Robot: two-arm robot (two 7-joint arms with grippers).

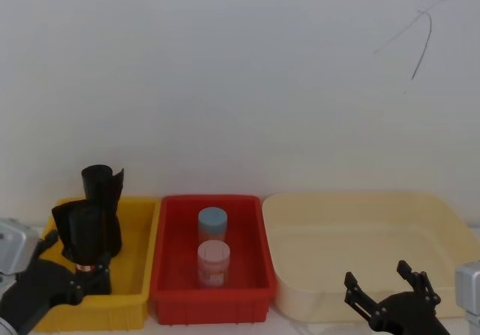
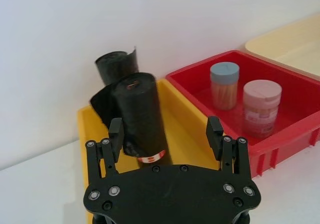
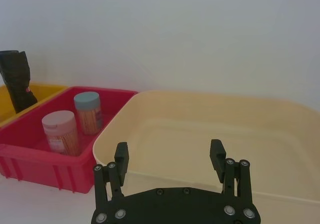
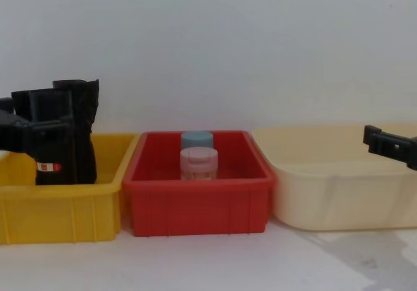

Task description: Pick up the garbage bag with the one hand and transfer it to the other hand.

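The left pincer sits low at the near end of the yellow bin, its jaws spread wide. The garbage bag, a black roll with a red-and-white label band near its base, stands upright in that bin between the two fingers. It is close to one finger, and neither finger is pressed against it. A second black roll without a visible label stands just behind it, nearer the wall.

The red bin beside the yellow one holds a blue-lidded jar and, in front of it, a pink-lidded jar. To its right lies a cream tub.

The right pincer hovers at the near rim of the cream tub, open and holding nothing. All three containers rest on a white surface.
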